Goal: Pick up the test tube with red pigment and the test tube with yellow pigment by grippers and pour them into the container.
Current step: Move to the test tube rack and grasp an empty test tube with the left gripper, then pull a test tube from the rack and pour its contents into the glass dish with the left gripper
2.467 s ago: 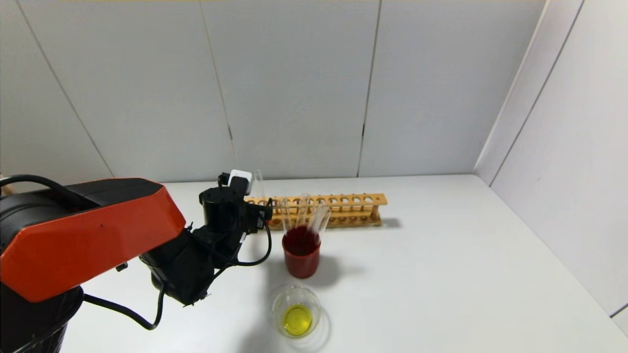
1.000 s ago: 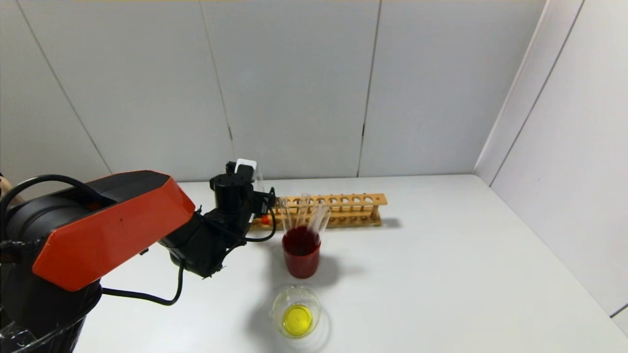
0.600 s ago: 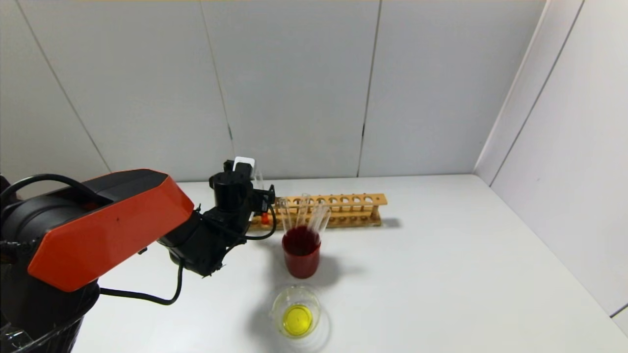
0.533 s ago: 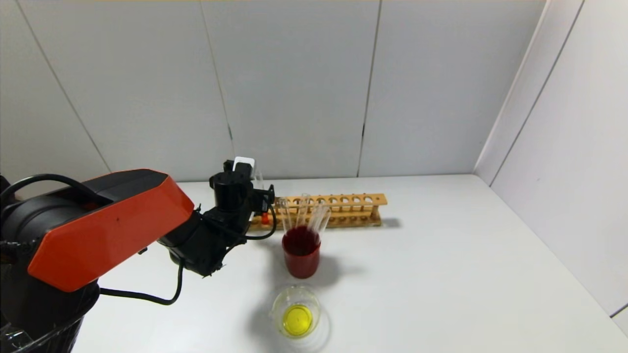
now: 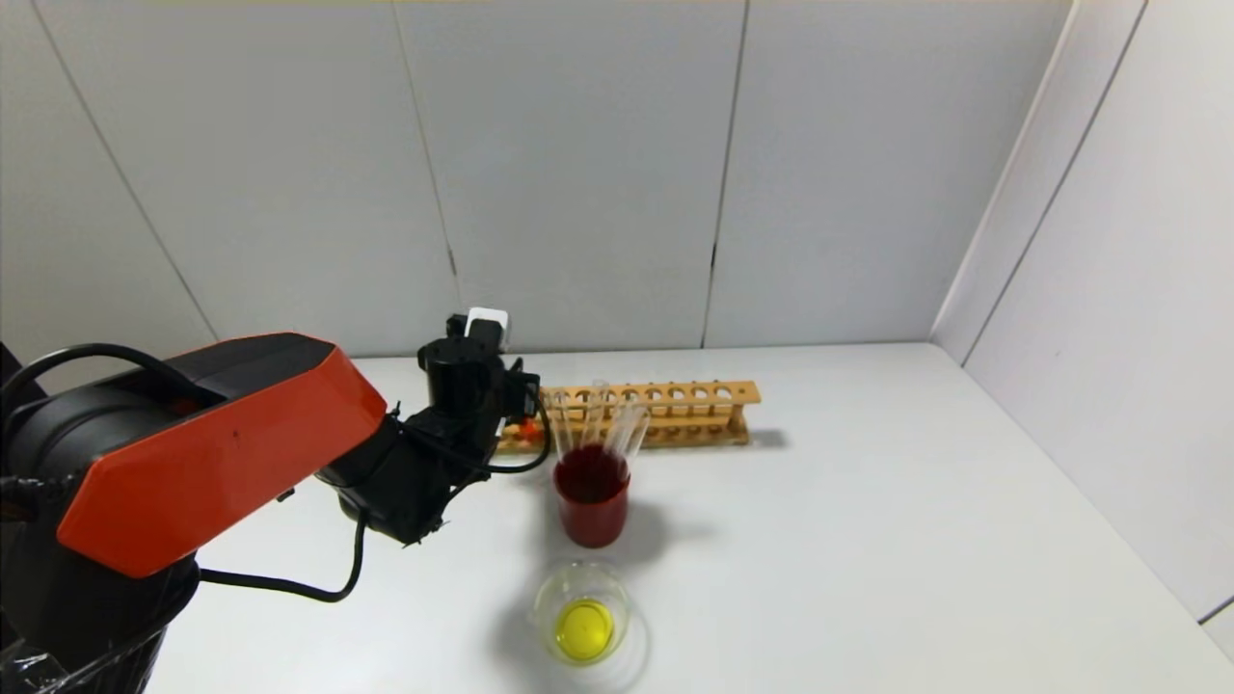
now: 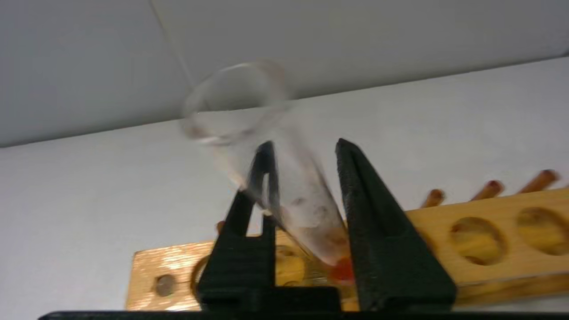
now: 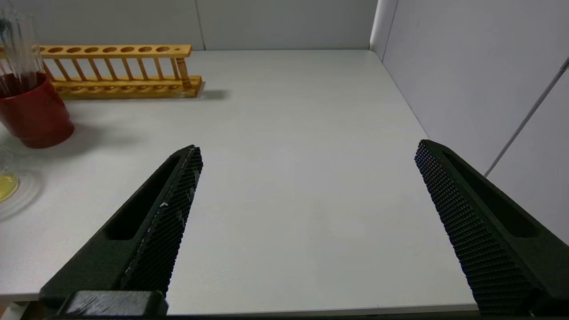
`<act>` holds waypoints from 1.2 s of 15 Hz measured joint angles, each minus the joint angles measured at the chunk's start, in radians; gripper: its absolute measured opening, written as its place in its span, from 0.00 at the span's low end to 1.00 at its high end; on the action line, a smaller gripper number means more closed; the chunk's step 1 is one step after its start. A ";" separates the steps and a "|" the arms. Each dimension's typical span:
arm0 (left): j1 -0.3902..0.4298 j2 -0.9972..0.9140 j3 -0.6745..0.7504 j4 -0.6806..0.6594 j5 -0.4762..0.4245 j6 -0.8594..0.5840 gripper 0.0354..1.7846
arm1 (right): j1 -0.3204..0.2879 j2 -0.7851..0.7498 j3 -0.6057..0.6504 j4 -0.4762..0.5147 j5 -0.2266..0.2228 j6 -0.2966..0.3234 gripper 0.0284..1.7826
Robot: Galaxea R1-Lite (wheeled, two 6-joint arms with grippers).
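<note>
My left gripper (image 5: 494, 349) stands at the left end of the wooden rack (image 5: 675, 410). In the left wrist view my left gripper (image 6: 303, 144) is shut on the test tube with red pigment (image 6: 293, 200), which leans in its rack hole. A little red liquid (image 6: 342, 269) sits at the tube's base; the same red shows low beside the rack (image 5: 525, 430). The container (image 5: 546, 600), a low clear beaker, holds yellow liquid near the table's front. The test tube with yellow pigment is out of view. My right gripper (image 7: 307, 149) hangs open over bare table.
A dark-red cup (image 5: 591, 511) holding several clear tubes stands between the rack and the beaker, just right of my left wrist. White walls close the back and the right side of the table. The rack's other holes (image 6: 478, 240) are empty.
My left arm moved forward to the rack's left end. In the last second its jaws closed round the red tube, which now leans a little.
</note>
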 joint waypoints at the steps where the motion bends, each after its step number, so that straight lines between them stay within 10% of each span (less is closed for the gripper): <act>1: 0.000 0.000 0.001 0.002 -0.004 0.000 0.20 | 0.001 0.000 0.000 0.000 0.000 0.000 0.98; 18: -0.092 -0.413 0.080 0.032 0.019 0.244 0.18 | 0.000 0.000 0.000 0.000 0.000 0.000 0.98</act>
